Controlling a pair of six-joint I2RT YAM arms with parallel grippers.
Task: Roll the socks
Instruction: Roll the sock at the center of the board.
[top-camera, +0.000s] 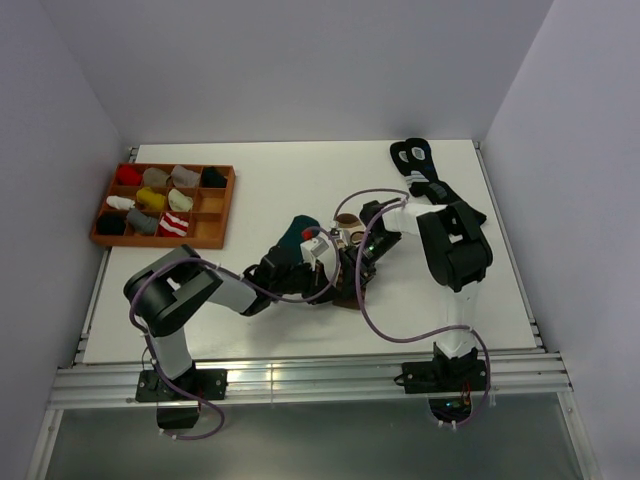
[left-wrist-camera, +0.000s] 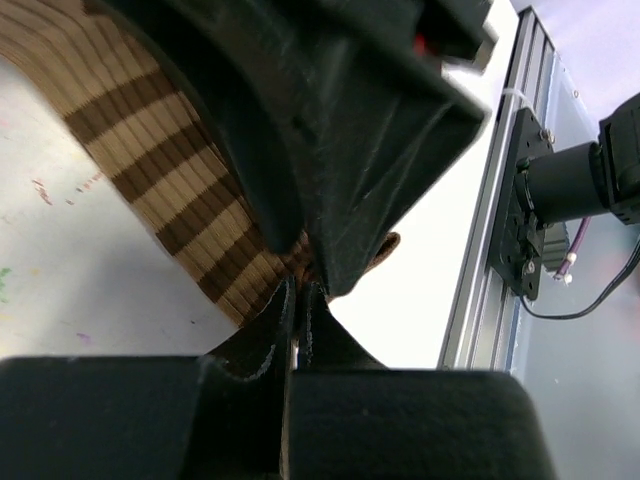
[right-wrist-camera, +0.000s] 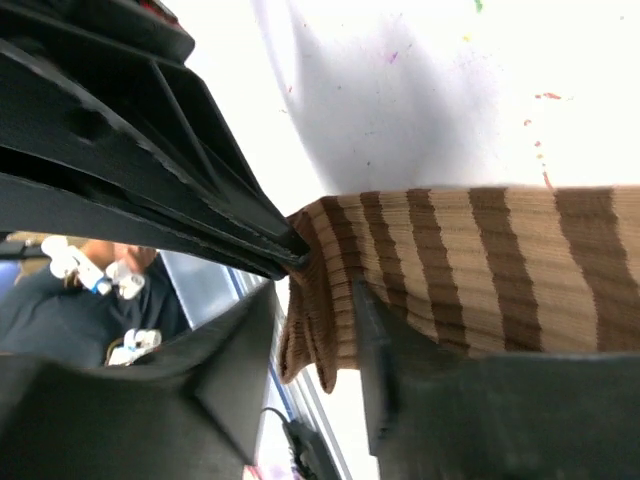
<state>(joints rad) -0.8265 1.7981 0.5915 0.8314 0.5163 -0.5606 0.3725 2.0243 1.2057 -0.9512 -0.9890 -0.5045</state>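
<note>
Left gripper (left-wrist-camera: 300, 292) fingertips sit nearest the lens, closed tight, apparently pinching the edge of the striped sock (left-wrist-camera: 150, 170). Right gripper (right-wrist-camera: 312, 330) is partly spread and straddles the folded cuff, with one finger touching the knit but no clamp.

Sock lies on the white table (top-camera: 280, 180), mid-front between both wrists, mostly hidden from above. Soft ribbed knit, light and floppy, so it will likely bunch and spring open. Probably best held at the cuff fold with both layers together; a thin edge pinch may slip.

Dark green sock (top-camera: 295, 232) is just beside it. Table is smooth with faint pen marks. Wooden tray (top-camera: 150, 241) of rolled socks back left, black socks (top-camera: 412, 153) back right. Plain walls on three sides.
</note>
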